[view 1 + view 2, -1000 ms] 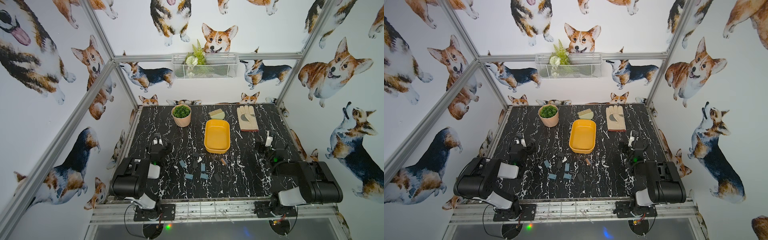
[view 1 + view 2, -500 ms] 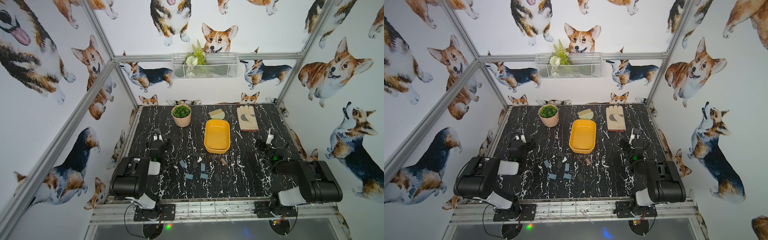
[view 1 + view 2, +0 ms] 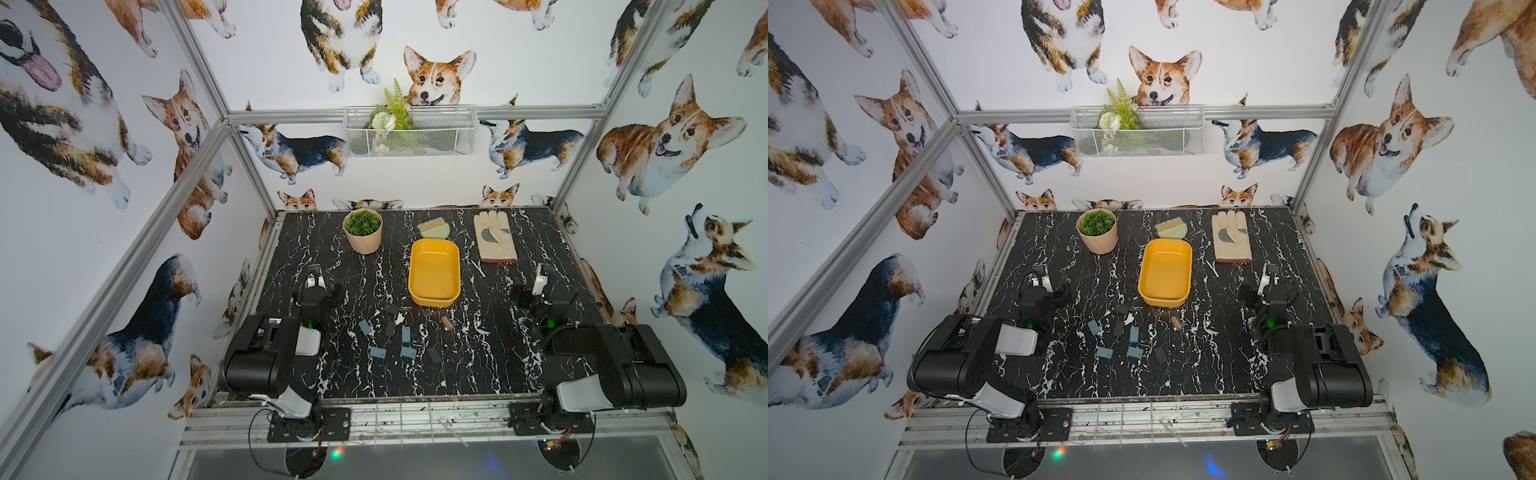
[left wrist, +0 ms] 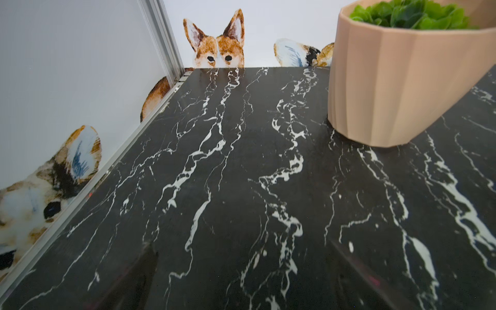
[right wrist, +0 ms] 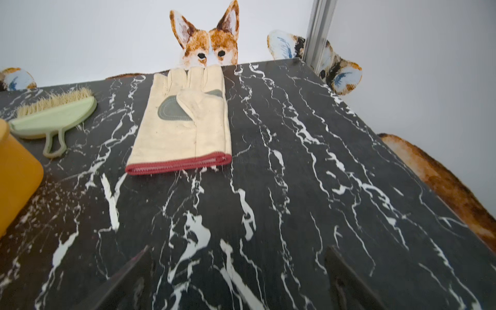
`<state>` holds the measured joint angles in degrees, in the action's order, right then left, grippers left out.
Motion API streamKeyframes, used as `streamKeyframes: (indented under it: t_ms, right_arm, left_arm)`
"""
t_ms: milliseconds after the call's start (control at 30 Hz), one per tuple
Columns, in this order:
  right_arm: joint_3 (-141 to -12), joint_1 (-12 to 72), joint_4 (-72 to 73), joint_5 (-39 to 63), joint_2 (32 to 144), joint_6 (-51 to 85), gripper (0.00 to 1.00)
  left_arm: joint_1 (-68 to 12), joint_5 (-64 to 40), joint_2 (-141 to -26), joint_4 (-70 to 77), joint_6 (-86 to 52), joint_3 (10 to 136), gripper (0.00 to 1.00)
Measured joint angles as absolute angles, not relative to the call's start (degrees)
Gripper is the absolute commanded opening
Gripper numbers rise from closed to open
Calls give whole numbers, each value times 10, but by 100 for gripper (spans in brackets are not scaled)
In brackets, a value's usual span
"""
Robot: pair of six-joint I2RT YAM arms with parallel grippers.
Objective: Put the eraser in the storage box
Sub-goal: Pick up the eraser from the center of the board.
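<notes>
- While both arms rest at the near corners of the marble table (image 3: 498, 332), the left gripper (image 4: 241, 247) has its jaws spread wide over bare tabletop, gripping nothing, and faces the pink plant pot (image 4: 402, 80).
- The right gripper (image 5: 237, 248) is just as wide and empty-handed, facing the work glove (image 5: 182, 120).
- The yellow storage box (image 3: 434, 300) sits mid-table, open side up.
- Small blue-grey and dark eraser blocks (image 3: 365, 327) lie scattered on the table near the box's front, outside it.
- A green hand brush (image 3: 434, 229) lies behind the box.

Bright, even light; soft shadows; wrist views bend at edges, near claw tips blurred.
</notes>
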<state>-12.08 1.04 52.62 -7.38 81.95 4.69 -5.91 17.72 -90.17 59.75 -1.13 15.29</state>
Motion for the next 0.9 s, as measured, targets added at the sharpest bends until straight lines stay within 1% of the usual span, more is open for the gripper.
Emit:
streamKeyframes:
  t_ms: [233,367,700,833,900]
  right_arm:
    - [-137,10,537,-72,822,47,99]
    - [-172,10,510,-73,828,47,100]
    - [-183,0,479,-72,828,50,99]
    - [-218,4,394,-91,774,62,100]
    - [-256,25,343,-123,734,63,99]
  left_arm:
    - [-59,180,-902,610,-12,166,100]
    - [-59,176,-901,573,-11,204,100]
    - [-55,170,-896,534,-12,211,100]
    - [-61,197,-850,512,-16,203,100]
    - [-72,215,-778,421,-19,230,100]
